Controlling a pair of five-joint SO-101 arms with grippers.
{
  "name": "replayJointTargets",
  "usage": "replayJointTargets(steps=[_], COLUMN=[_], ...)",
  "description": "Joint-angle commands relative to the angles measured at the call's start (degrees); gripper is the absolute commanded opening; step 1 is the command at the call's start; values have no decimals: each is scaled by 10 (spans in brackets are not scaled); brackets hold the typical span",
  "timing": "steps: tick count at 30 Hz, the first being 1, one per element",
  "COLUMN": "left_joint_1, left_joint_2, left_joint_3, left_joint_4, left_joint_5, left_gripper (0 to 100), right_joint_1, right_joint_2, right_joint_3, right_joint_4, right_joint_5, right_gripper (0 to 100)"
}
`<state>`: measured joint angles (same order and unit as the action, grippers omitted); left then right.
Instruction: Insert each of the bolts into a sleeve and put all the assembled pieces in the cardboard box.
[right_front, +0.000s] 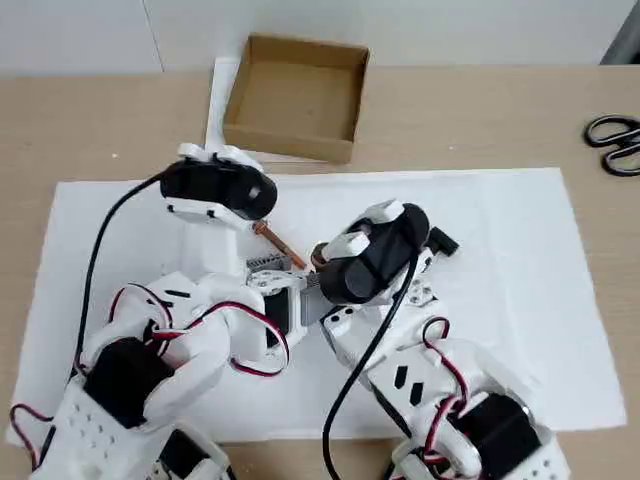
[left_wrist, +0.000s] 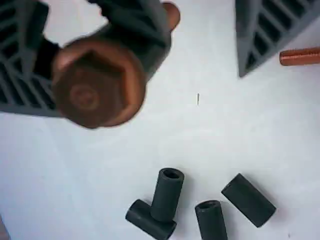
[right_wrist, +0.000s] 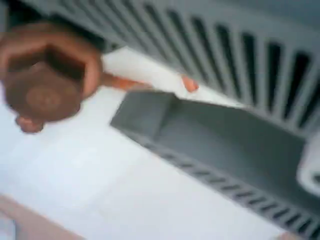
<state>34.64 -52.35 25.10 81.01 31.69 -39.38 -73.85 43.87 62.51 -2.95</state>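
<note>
1. At the left gripper (left_wrist: 150, 92): spread wide, copper bolt (left_wrist: 97, 87) seen head-on, close against one finger (left_wrist: 20, 65)
2. At the right gripper (right_front: 320, 265): just beside the left one; cannot tell how wide
3. On the white paper (left_wrist: 75, 175): four black sleeves (left_wrist: 167, 195), two touching
4. Past both arms, at the paper's far edge: cardboard box (right_front: 295, 95), open side up

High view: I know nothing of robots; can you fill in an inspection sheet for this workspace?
Surface: wooden table under a white paper sheet.
Job's things: cardboard box, apparently empty, at the sheet's far edge; four loose black sleeves; copper bolts by the grippers.
Clutter: scissors at the table's right edge.
Grippers: left gripper and right gripper close together mid-sheet.
Cables: black cable, red and white wires along the arms.
Surroundings: pale wall behind the table.
</note>
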Motion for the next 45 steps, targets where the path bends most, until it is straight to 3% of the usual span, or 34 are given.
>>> replayJointTargets(steps=[1,7,19,22,26,31,37,45], left_joint_1=[-13,-74,-96,-143,-258,-356,-425,-456], left_joint_2=[-1,-2,-3,-1,-1,2,-2,-2], left_joint_3=[-52,-86,-137,-168,-172,-140,-51,-36], left_joint_4=[3,3,3,3,-11,29,32,34], left_joint_5=[-11,-32,-30,-30,-32,-32,-33,-33], left_gripper=[256,3,6,6,6,6,6,6], right_joint_1=[0,0,1,17,102,167,174,196], right_joint_2=[7,7,7,7,29,182,413,705], right_joint_3=[-29,-16,-9,9,20,-30,-183,-399], right_joint_4=[-18,-18,-18,-19,-78,-209,-244,-303], right_joint_5=[-4,-5,-6,-11,-71,-76,-114,-117], right_gripper=[2,2,2,2,3,3,3,3])
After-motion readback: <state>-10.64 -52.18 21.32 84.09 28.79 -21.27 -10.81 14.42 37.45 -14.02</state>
